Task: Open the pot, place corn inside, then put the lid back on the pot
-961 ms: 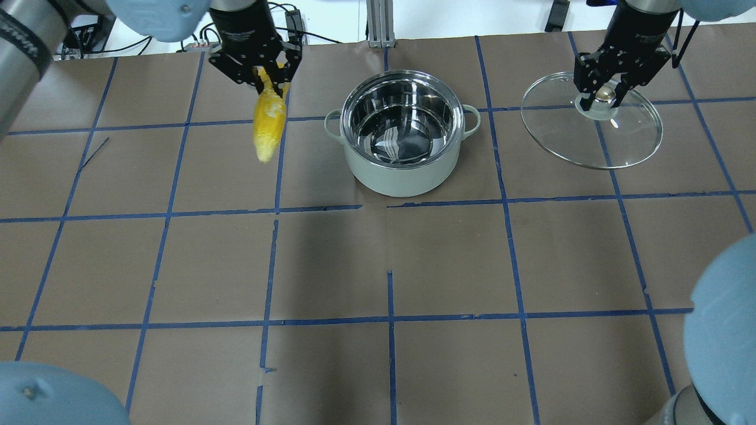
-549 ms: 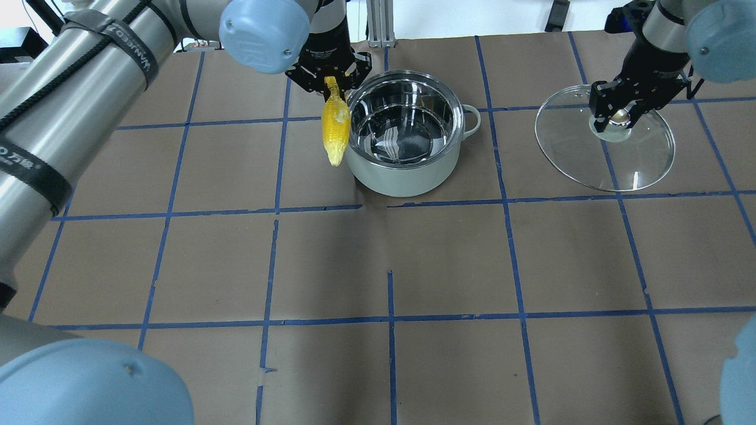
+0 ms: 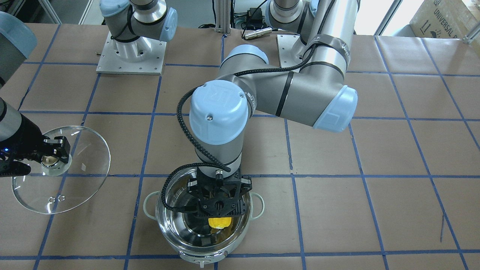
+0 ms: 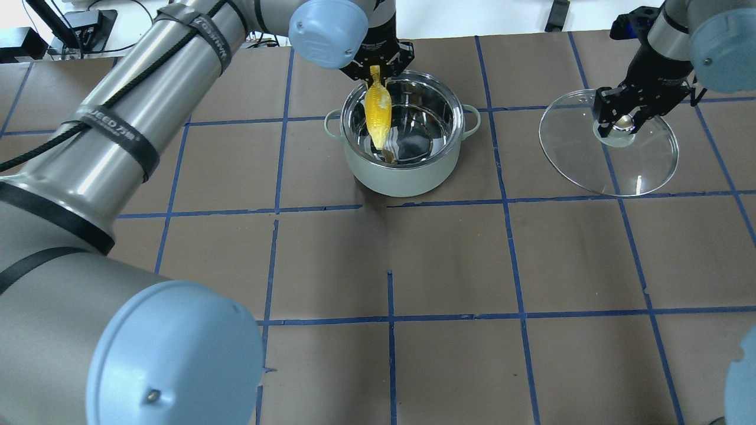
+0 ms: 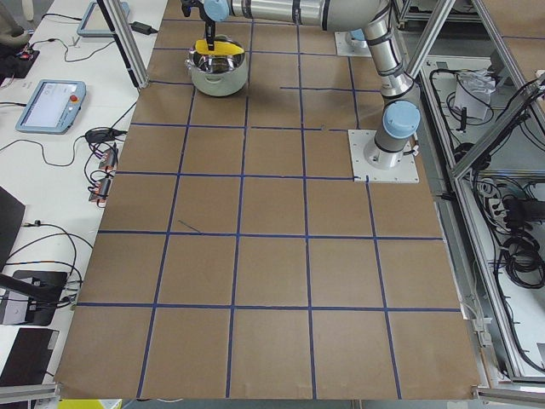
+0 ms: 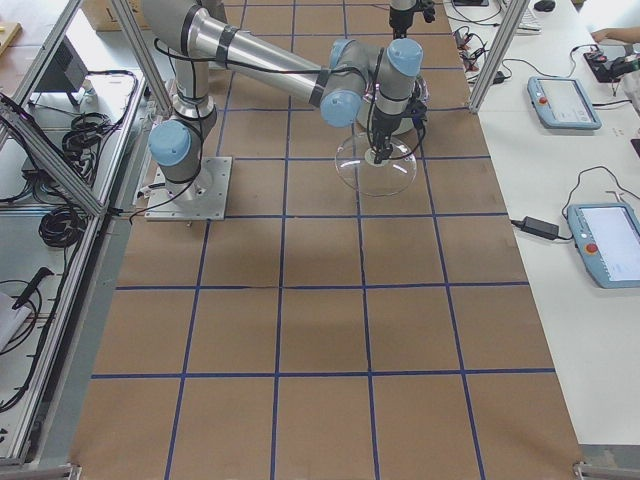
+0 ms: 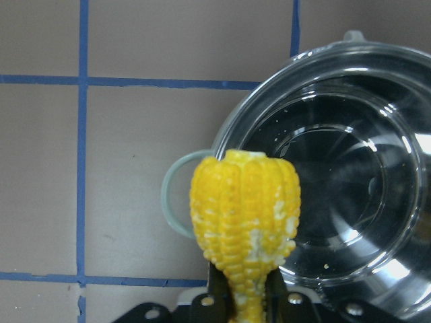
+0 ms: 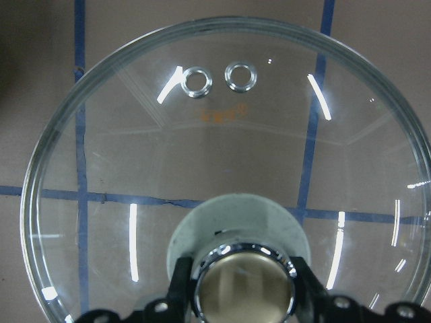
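Now the left gripper (image 4: 375, 71), clamped on the corn's (image 4: 376, 115) thin end, dangles it blunt end down over the open pot (image 4: 407, 177), close to one rim; I'd centre it and lower before letting go. It looks yellow with pale patches. Meanwhile the right gripper (image 4: 618, 120) pinches the lid's (image 4: 626, 168) knob, well aside.

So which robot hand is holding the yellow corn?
The left gripper, dangling the corn over the open pot. The right gripper holds the glass lid by its knob instead.
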